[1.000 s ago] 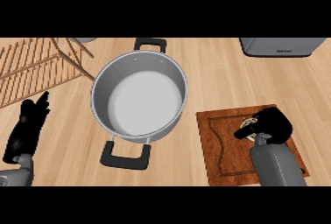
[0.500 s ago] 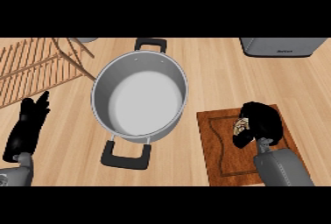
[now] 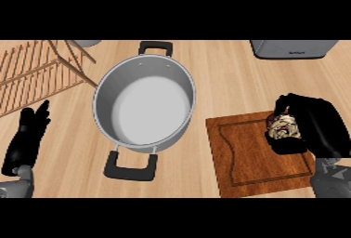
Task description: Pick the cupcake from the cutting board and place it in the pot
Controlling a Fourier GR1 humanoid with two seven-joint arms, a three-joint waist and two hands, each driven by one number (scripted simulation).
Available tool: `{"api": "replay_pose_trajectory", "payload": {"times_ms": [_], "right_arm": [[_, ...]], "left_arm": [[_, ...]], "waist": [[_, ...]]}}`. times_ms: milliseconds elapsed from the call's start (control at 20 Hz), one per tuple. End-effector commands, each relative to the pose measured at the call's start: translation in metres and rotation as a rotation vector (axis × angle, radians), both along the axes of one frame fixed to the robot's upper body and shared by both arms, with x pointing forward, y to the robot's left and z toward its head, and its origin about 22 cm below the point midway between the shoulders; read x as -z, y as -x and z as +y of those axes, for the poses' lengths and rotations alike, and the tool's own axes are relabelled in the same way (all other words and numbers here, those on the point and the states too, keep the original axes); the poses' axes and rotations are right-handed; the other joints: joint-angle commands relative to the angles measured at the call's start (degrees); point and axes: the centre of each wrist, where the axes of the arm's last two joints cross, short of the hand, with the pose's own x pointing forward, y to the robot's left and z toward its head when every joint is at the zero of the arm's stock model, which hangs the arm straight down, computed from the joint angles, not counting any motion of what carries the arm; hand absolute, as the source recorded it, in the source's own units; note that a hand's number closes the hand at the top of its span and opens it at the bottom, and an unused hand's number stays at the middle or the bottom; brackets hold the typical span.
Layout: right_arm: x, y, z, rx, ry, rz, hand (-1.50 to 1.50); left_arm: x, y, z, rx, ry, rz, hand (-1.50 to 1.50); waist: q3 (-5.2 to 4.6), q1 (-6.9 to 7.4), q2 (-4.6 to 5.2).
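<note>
We see our right hand (image 3: 316,128) curled round the cupcake (image 3: 283,127) over the cutting board's (image 3: 243,153) right side. The steel pot (image 3: 145,104) sits to the left. Our left hand (image 3: 27,138) rests with straight fingers at the left edge.

Light is bright and even across the pale wooden counter (image 3: 226,83), with no glare. No clear shadows sit under the pot (image 3: 144,104) or beside its black handles. The pot's inner wall shades gently from grey to white. Round shapes look stretched vertically.
</note>
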Motion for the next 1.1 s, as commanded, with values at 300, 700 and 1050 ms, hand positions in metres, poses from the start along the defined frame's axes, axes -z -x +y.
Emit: {"api": "replay_pose_trajectory", "payload": {"times_ms": [300,700,1050], "right_arm": [[-0.097,0.050,0.023,-0.223,-0.256,-0.398,1.50],[-0.158,0.060,0.103,-0.293,-0.254,-0.371,1.50],[-0.193,0.021,0.168,-0.294,-0.246,-0.206,1.50]], "left_arm": [[-0.010,0.001,0.002,0.002,0.010,-0.002,0.00],[-0.007,0.000,-0.004,0.035,0.003,-0.012,0.00],[-0.013,-0.008,-0.002,0.030,0.000,-0.006,0.00]], "waist": [[-0.02,0.67,0.11],[-0.09,1.47,0.23],[-0.10,1.71,0.30]]}}
